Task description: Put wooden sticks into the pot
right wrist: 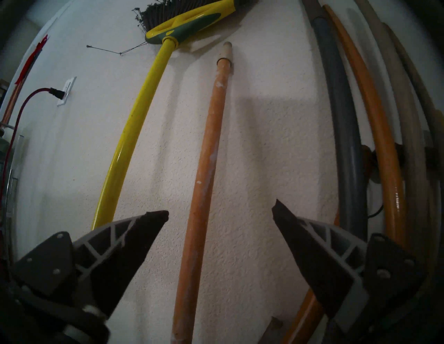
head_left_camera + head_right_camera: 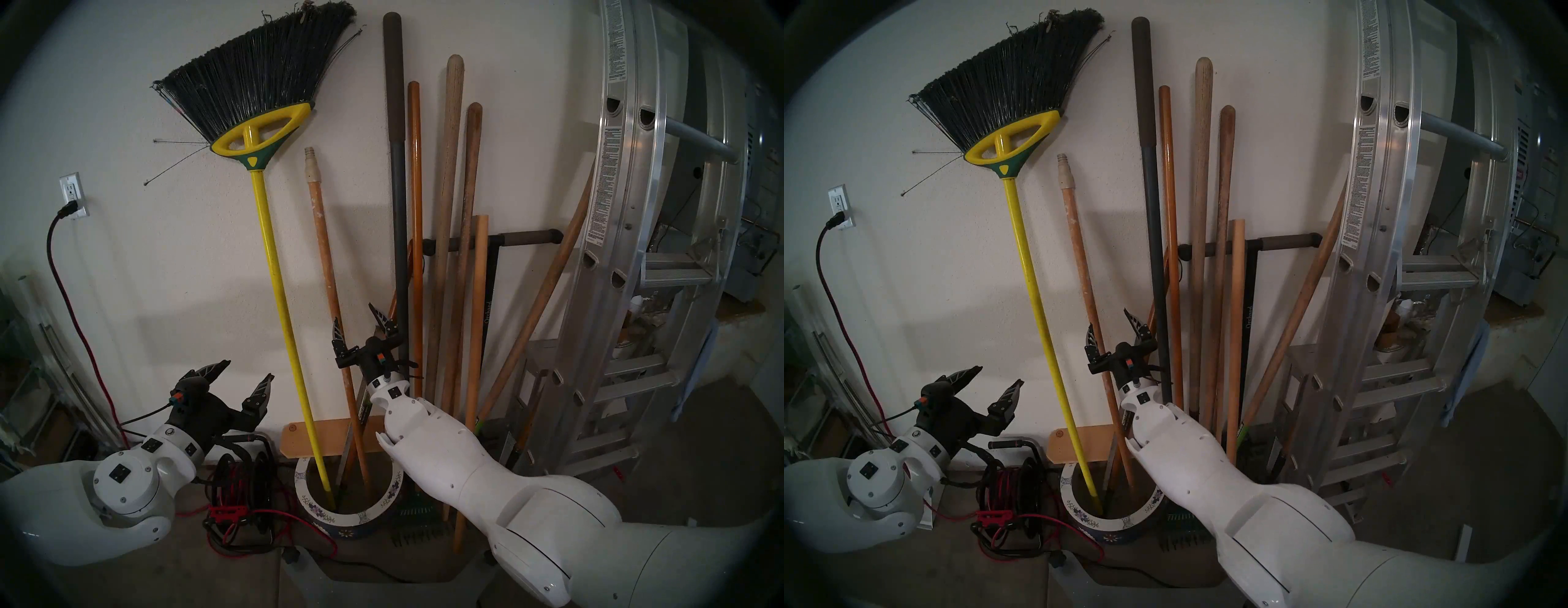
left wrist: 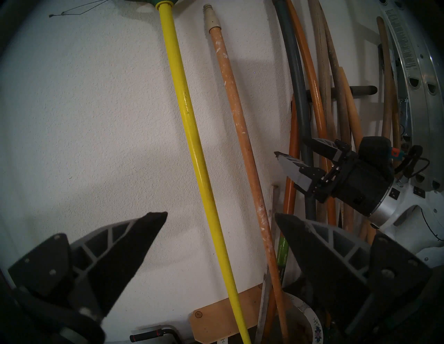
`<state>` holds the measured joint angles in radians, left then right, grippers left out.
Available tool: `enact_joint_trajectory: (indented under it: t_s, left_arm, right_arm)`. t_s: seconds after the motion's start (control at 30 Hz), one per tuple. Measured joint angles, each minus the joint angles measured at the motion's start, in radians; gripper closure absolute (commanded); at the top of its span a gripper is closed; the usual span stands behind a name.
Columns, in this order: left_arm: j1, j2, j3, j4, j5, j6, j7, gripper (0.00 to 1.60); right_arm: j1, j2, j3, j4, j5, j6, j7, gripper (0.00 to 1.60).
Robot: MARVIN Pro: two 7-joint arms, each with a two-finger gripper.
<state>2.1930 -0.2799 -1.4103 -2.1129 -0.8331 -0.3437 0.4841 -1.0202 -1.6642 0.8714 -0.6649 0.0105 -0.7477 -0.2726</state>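
Note:
The white-speckled wooden stick (image 2: 324, 254) with a cream tip leans on the wall, its foot inside the flower-rimmed pot (image 2: 339, 519) on the floor. My right gripper (image 2: 358, 322) is open beside this stick, above the pot. In the right wrist view the stick (image 1: 206, 168) runs up between the spread fingers, touched by neither. A shorter plain wooden stick (image 2: 479, 297) stands on the floor right of the pot, among other handles. Off to the pot's left my left gripper (image 2: 248, 371) is open and holds nothing.
A yellow broom (image 2: 275, 271) also stands in the pot. Right of it lean a dark grey pole (image 2: 399, 212), several wooden tool handles and a black T-handle (image 2: 509, 240). A metal ladder (image 2: 636, 212) fills the right. A cord reel (image 2: 237, 479) sits left of the pot.

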Motion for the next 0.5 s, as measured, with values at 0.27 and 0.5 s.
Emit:
enact_joint_trajectory:
  t_s: [0.27, 0.5]
  left_arm:
    - [0.000, -0.001, 0.000, 0.000, 0.001, 0.000, 0.000, 0.00]
    - [0.000, -0.001, 0.000, 0.000, 0.001, 0.001, 0.000, 0.00]
  right_arm:
    - [-0.084, 0.073, 0.016, -0.093, -0.027, -0.014, -0.057, 0.00]
    - [-0.168, 0.145, 0.042, -0.184, -0.049, -0.020, -0.107, 0.00]
